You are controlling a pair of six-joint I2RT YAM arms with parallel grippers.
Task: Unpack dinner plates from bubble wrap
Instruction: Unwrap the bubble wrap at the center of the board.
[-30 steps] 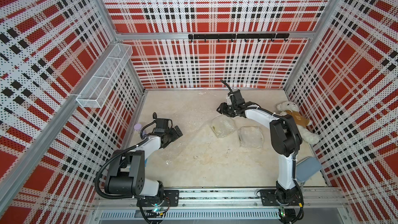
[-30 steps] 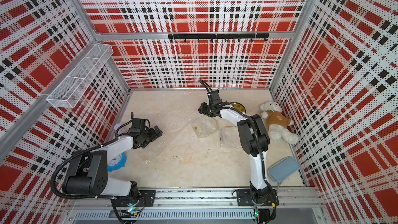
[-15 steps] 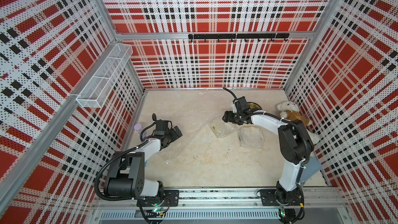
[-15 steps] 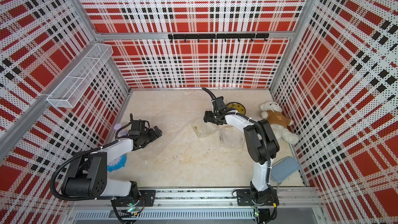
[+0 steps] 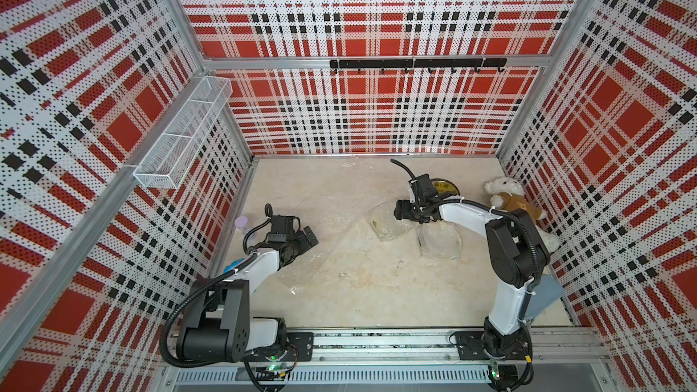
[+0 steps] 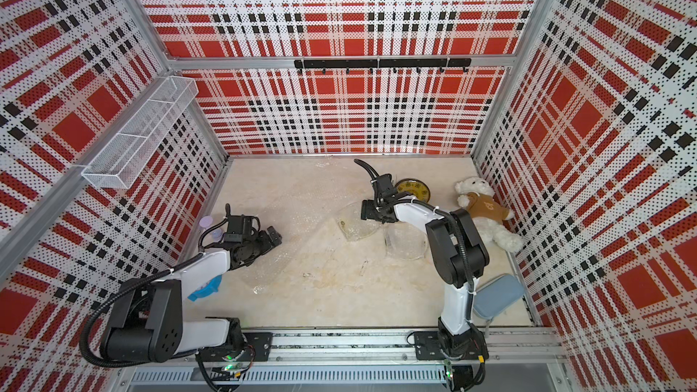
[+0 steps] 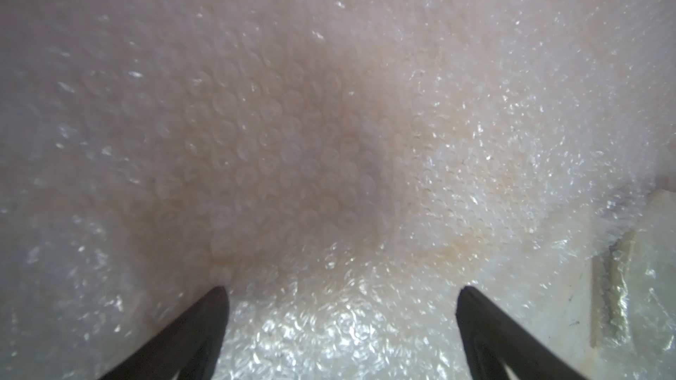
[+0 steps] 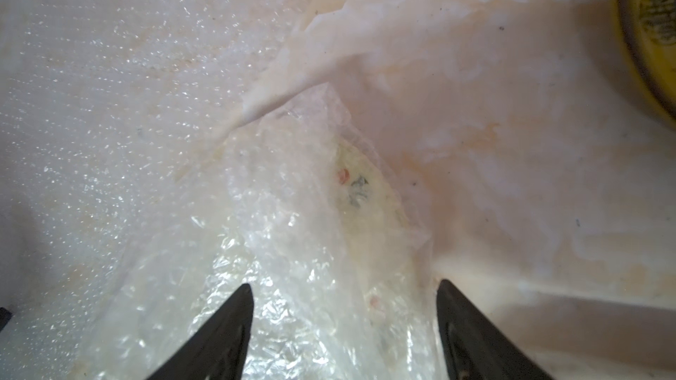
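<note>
Directly beneath the right claw (image 8: 344,286), a round dinner plate (image 8: 360,191) lies on the table (image 5: 350,296), its flower motif dim through crinkly clear bubble wrap (image 8: 278,250). The jaws stand apart, gripping nothing. Well apart from it, the left claw (image 7: 342,288) gapes wide and empty over a flat loose sheet (image 7: 256,122), so the right arm is nearer.

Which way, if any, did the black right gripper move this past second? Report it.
Yes. The right gripper pulled back from the rear wall toward the front rail, uncovering more of the yellow dark-rimmed plate.
</note>
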